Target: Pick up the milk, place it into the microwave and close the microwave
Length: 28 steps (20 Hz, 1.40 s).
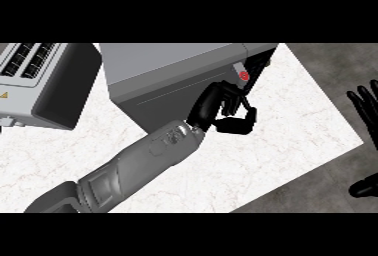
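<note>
**Left hand at the microwave's front, milk out of sight**

The white marbled counter [295, 130] runs across the view, its right edge slanting down toward the near side. The grey microwave [170, 65] stands at the far edge, about midway along. A slotted grey appliance [44, 85] sits at the far left corner, apart from it.

The left forearm [140, 160] comes up from the near left corner. The left hand [221, 107] is against the microwave's front right corner, its fingers curled inward with nothing visible between them. The right hand [365, 105] rests at the view's right edge, beyond the counter's right edge, fingers straight and spread upward. A small red mark [244, 75] shows on the narrow panel just above the left hand; what it belongs to cannot be told.

The milk shows nowhere on the counter. It is probably already behind the microwave's front, which looks close to shut, so the door looks like the step in hand.

Should the milk need handling, it would likely be fairly light, with liquid that shifts when tilted and thin walls that give under a squeeze. It is best taken around the middle of its body and kept upright.
</note>
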Each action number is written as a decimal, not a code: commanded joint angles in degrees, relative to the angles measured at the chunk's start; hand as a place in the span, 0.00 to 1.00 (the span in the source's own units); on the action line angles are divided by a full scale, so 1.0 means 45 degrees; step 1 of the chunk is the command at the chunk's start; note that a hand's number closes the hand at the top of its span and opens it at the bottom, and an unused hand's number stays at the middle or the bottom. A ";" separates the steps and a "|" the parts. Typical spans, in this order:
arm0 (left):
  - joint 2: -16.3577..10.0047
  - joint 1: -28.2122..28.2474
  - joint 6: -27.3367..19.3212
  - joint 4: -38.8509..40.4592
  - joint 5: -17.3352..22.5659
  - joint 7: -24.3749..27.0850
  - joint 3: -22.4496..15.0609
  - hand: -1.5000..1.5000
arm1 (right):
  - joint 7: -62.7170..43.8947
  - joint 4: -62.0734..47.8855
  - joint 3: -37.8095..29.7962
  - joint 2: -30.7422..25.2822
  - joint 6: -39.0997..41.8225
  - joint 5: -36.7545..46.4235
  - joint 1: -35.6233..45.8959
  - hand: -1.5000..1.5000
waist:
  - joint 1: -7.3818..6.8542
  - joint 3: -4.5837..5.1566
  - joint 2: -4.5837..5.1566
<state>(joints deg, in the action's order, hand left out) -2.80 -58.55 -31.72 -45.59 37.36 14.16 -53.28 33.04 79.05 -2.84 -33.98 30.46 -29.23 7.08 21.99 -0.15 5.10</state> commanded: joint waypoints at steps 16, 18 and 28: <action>0.0588 -0.1411 -0.0487 0.0576 0.0862 0.0305 -0.0002 1.00 | -0.0737 0.3290 0.2058 -0.1126 0.2340 0.0074 0.1100 1.00 | 0.0786 -0.0047 -0.0079; 0.0586 -0.1442 -0.0612 0.0533 0.0899 0.0363 -0.0065 1.00 | -0.0900 0.3638 0.2392 -0.0953 0.2281 0.0035 0.0990 1.00 | 0.0832 -0.0050 -0.0114; 0.0577 -0.1246 -0.1130 0.0561 0.1183 0.0687 -0.0164 1.00 | -0.1415 0.4755 0.2837 -0.0986 0.2108 -0.0177 0.0818 1.00 | 0.1102 -0.0054 -0.0050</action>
<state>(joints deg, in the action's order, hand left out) -4.18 -58.50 -37.80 -44.84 42.64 17.22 -54.77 24.92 99.25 8.90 -38.76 37.43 -29.82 10.84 25.65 -0.28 4.18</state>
